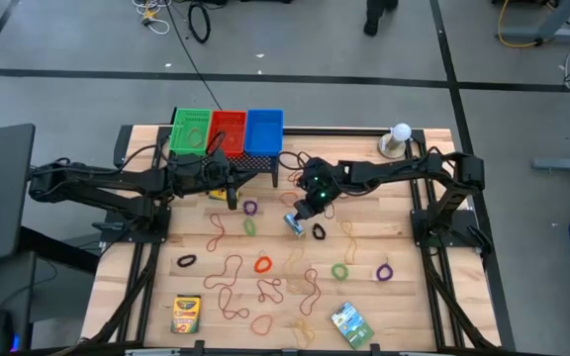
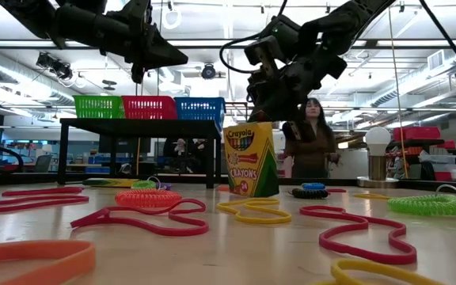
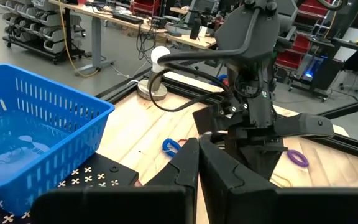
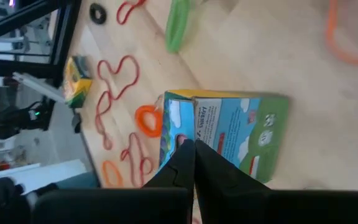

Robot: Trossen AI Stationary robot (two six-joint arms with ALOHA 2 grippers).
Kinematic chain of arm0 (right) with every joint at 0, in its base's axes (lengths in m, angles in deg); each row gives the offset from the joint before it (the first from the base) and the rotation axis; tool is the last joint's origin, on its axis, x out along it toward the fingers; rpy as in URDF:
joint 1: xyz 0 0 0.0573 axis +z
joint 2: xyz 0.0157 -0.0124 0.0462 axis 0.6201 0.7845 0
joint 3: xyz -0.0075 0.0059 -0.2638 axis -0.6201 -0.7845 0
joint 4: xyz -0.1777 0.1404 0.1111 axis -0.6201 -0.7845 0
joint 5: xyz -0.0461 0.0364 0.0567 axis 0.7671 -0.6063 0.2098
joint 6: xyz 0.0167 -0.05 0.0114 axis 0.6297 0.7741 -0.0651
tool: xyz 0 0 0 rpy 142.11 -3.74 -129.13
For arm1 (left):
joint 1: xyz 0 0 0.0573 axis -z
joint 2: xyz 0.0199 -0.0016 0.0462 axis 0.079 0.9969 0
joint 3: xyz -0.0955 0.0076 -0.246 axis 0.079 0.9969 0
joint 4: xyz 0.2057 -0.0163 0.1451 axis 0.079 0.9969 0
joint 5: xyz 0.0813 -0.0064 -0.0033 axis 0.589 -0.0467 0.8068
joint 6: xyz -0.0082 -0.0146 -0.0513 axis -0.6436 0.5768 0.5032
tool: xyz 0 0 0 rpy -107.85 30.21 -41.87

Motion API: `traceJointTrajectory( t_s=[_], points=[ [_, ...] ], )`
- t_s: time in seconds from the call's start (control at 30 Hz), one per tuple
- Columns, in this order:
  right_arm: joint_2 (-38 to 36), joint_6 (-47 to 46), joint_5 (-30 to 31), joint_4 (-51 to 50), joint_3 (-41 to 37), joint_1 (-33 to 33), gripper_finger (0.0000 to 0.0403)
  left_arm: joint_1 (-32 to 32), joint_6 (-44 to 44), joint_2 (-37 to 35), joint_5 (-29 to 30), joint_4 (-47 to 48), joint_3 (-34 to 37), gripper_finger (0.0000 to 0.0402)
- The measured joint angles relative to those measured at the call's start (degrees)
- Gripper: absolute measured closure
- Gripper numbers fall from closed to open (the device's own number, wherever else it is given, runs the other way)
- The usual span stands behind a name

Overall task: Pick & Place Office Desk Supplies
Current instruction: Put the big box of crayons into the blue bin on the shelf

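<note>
Hovering with the right pincer (image 1: 305, 206) over the middle of the tabletop (image 1: 433, 297), fingers pressed together and clamping nothing. Standing right below it: a crayon box (image 1: 293, 222), upright on the wood in the low view, its blue-and-green printed face filling the right wrist view just past the closed fingertips; whether the tips are touching the box cannot be told. Reaching in with the left pincer (image 1: 231, 190) from the other side, likewise drawn together and empty, hanging beside the front of the black wire-mesh rack (image 1: 255, 158). Sitting on top of that rack, at the far edge: a green basket (image 1: 192, 132), a red basket (image 1: 229, 131) and a blue basket (image 1: 264, 131) in a row. Lying flat near the front left corner, well apart from both arms: a second crayon box (image 1: 186, 313). Resting near the front edge farther right: a green printed packet (image 1: 350, 323). Sprawling across the wood between them – rubber-band loops, among them an orange loop (image 1: 262, 264), a green loop (image 1: 339, 270), a purple loop (image 1: 383, 272) and a black loop (image 1: 185, 261), with long red ones winding among these. Standing at the far right corner: a white ball on a round base (image 1: 400, 133). Standing in the room beyond the tabletop, seen in the low view: a person (image 2: 311, 146).
</note>
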State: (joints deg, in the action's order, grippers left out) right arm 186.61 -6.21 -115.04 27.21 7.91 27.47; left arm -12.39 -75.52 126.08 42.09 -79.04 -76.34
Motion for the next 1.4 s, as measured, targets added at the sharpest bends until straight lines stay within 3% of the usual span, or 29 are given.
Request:
traceJointTrajectory(
  t_s=[0.5, 0.87, 1.13, 1.27, 1.4],
  points=[
    [-0.73, 1.82, 2.38, -1.48, -0.13, 0.47, 0.0274, 0.02, 2.03, 0.0, -0.66, 0.85, 0.0, 0.0385],
    [-8.14, 2.18, 13.6, -4.88, -0.13, 1.46, 0.0204, -0.02, 2.94, 0.0, -0.66, 1.9, 0.0, 0.0385],
    [-16.61, 9.16, 26.31, -13.15, -0.14, 4.85, 0.0233, -0.07, 1.69, 0.0, -3.62, 1.95, -0.01, 0.039],
    [-18.36, 9.96, 33.51, -14.23, -3.78, 8.79, 0.0289, 0.0, 1.8, 0.0, -6.78, 2.01, -0.02, 0.0396],
    [-19.42, 6.71, 36.26, -5.05, -10.93, 12.07, 0.0359, -0.02, 1.92, 0.35, -8.84, 2.44, -0.29, 0.0396]
  ],
)
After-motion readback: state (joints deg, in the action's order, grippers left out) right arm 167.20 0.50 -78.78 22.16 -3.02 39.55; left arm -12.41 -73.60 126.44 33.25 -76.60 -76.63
